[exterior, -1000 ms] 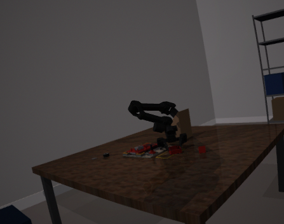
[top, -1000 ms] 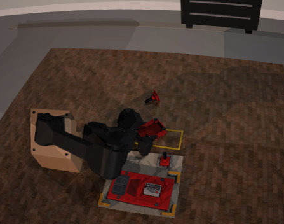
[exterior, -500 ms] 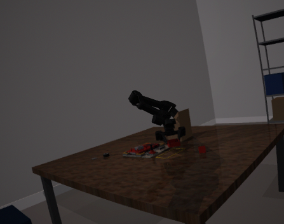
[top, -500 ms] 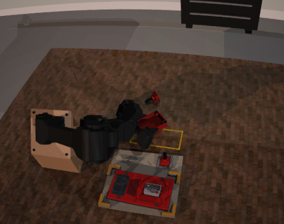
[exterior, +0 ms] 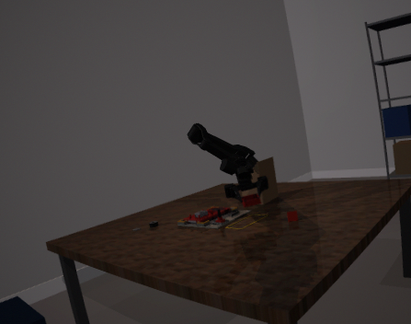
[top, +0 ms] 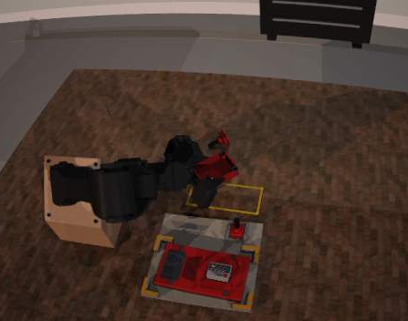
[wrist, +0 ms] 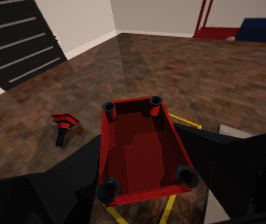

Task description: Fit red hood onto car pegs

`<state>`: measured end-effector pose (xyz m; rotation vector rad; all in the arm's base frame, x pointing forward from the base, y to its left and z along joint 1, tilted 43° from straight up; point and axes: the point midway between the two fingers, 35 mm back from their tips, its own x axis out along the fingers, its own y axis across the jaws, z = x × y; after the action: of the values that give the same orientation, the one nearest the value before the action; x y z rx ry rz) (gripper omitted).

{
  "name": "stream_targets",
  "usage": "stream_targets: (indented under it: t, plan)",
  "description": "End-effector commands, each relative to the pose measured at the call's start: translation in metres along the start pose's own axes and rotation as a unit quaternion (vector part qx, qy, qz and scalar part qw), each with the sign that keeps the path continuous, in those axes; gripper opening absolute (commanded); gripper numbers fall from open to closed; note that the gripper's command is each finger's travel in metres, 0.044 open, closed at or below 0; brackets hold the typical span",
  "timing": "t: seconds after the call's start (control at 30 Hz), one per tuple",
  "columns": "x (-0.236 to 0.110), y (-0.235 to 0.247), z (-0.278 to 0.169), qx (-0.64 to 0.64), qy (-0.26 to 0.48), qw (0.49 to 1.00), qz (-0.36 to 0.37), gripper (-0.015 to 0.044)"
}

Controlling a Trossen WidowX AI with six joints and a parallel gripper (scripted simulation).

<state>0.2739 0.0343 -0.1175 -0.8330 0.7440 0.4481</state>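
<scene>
Holding the hood (wrist: pixel 140 150) by its long sides, the jaws are clamped on it, open side facing the wrist camera, above the surface (top: pixel 308 160) near the yellow outline (top: pixel 258 201). That side grip leaves all four holes free for the chassis (top: pixel 204 272) pegs.
</scene>
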Motion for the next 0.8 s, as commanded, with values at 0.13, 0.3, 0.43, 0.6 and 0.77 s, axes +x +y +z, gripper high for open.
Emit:
stream_targets:
  t: [0.13,0.3,0.43,0.6,0.77]
  plan:
    - [0.0010,-0.0009,-0.0002,0.109,0.002,0.994,-0.002,0.0000]
    - [0.0011,-0.0010,-0.0002,0.187,0.001,0.982,-0.002,0.0000]
    - [0.0012,-0.0011,-0.0002,0.249,0.001,0.968,-0.002,0.0000]
    - [0.0013,-0.0011,-0.0002,0.324,0.001,0.946,-0.002,0.0000]
    - [0.0013,-0.0011,-0.0002,0.398,0.001,0.918,-0.002,0.0000]
